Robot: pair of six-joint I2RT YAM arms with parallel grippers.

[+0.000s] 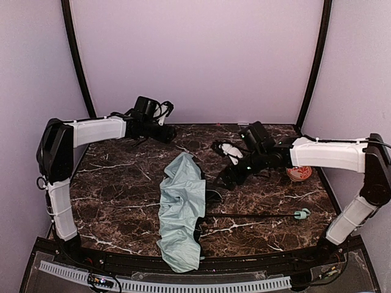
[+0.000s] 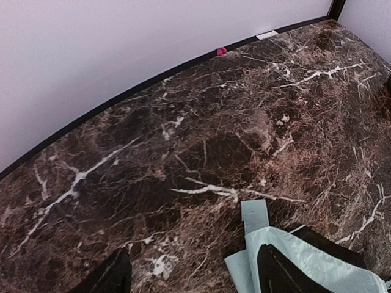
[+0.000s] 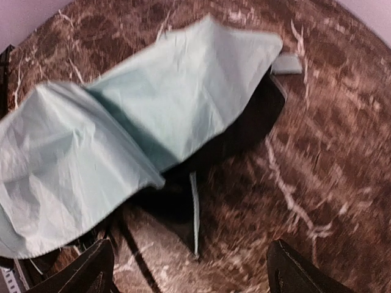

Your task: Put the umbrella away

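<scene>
Near the middle of the table (image 1: 116, 183), the umbrella (image 1: 181, 210) lies crumpled toward the near edge, its shaft running right. The left arm reaches toward the far edge, left gripper (image 2: 189, 271) parted and empty; the right arm bends inward, right gripper (image 3: 189, 262) spread over bare table just right of the fabric

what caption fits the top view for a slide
Mint-green umbrella lies collapsed on the marble table, its handle pointing right.

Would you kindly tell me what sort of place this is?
Likely a robot test booth: plain lilac walls enclose a marble-patterned table, with left arm and right arm mounted at its near edge.
</scene>
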